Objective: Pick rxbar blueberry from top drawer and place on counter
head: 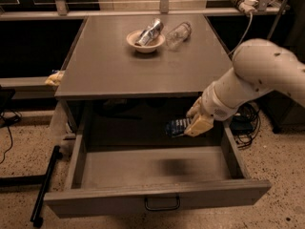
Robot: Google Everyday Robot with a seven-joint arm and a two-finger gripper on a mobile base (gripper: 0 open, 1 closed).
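Note:
The top drawer (152, 171) stands pulled open below the counter (143, 61). My gripper (189, 124) hangs above the drawer's back right part, just under the counter's front edge. It is shut on the rxbar blueberry (177, 127), a dark wrapper with pale print that sticks out to the left of the cream fingers (199, 125). The bar is lifted off the drawer bottom; a faint shadow lies on the bottom below it. My white arm (257, 75) comes in from the right.
A bowl (145, 41) holding a shiny silver can (148, 31) and a clear plastic bottle (177, 34) lying on its side are at the counter's back. The drawer handle (162, 204) faces front. Cables lie on the floor at the right.

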